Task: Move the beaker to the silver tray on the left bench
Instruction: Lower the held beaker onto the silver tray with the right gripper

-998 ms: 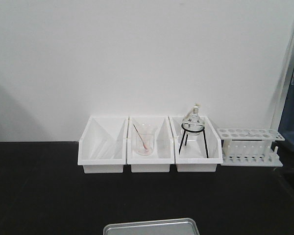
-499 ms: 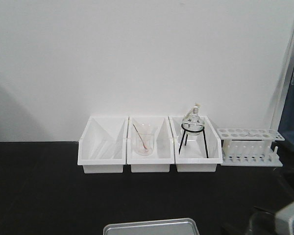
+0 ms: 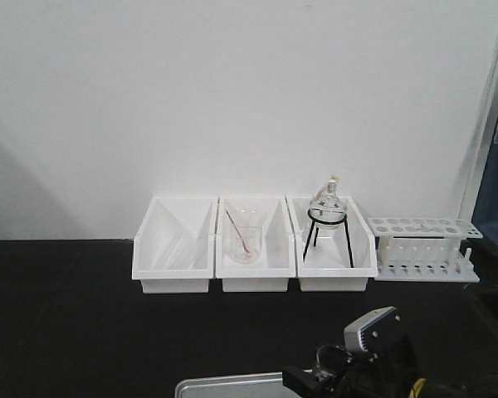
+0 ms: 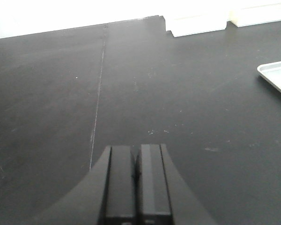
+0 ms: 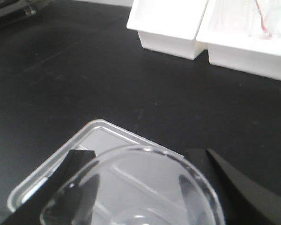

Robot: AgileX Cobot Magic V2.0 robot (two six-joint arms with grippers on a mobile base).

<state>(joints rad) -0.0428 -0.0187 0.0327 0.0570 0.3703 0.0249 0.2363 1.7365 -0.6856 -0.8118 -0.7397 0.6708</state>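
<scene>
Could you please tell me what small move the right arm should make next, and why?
Probably ease the right end effector further left and down. The beaker it grips hangs over a corner of the silver tray and is apparently not yet set down, so moving left while lowering should seat it inside the rim.

Front view faces the wall [image 3: 232, 99]; wrist views look low, sharing the silver tray [image 3: 224, 388].

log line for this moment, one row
phase: placing | right tool: shut on beaker over silver tray, touchdown unclear | left tool: shut, empty, above left bench
</scene>
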